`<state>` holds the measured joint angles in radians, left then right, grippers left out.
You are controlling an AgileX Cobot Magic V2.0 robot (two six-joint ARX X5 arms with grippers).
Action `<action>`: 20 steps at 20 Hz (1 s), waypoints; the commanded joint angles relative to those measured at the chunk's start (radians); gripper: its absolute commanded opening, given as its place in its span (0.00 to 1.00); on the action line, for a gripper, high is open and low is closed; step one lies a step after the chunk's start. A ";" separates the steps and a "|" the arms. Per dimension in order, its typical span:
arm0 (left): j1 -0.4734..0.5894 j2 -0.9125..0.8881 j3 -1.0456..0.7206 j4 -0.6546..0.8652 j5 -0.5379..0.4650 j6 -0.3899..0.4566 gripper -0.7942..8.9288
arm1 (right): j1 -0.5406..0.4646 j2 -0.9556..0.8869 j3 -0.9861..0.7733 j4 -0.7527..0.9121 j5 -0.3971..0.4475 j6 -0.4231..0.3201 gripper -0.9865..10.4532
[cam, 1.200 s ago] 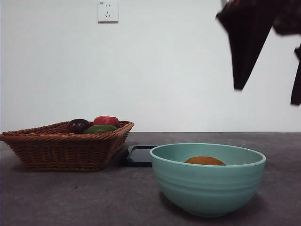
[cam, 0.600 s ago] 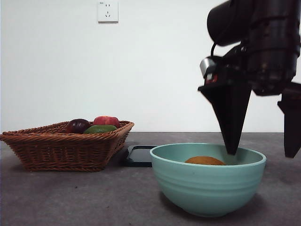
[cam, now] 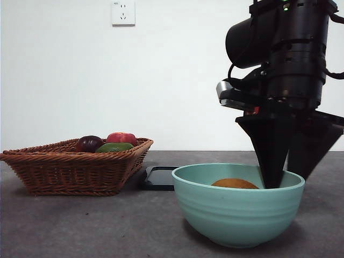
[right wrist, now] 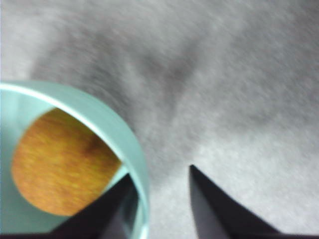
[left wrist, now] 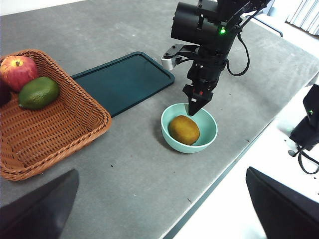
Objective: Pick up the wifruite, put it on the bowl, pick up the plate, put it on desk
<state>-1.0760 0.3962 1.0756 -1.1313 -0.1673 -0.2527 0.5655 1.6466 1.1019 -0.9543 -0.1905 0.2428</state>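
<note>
So your first half looks done, the wifruite [left wrist: 184,129] sits inside the bowl [left wrist: 208,141], and the right gripper [right wrist: 162,199] has its jaws narrowly parted astride the bowl's rim on the desk [left wrist: 129,164], with the dark teal plate [left wrist: 122,82] untouched beside the basket [left wrist: 75,124].

Bare table [left wrist: 124,164] between bowl [cam: 236,215] and basket [left wrist: 45,129]; bowl rim wedged between right gripper [right wrist: 159,199] fingers; tray [left wrist: 124,82] lying flat behind bowl.

Plain white wall [cam: 161,80] with a white socket [cam: 123,12] high up
</note>
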 commanded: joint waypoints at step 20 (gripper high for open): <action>-0.012 0.001 0.008 0.010 -0.005 0.009 0.66 | -0.075 0.140 0.396 -0.148 0.042 -0.075 0.09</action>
<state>-1.0760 0.3962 1.0756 -1.1316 -0.1673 -0.2527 0.4835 1.7733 1.4822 -1.1076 -0.1524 0.1867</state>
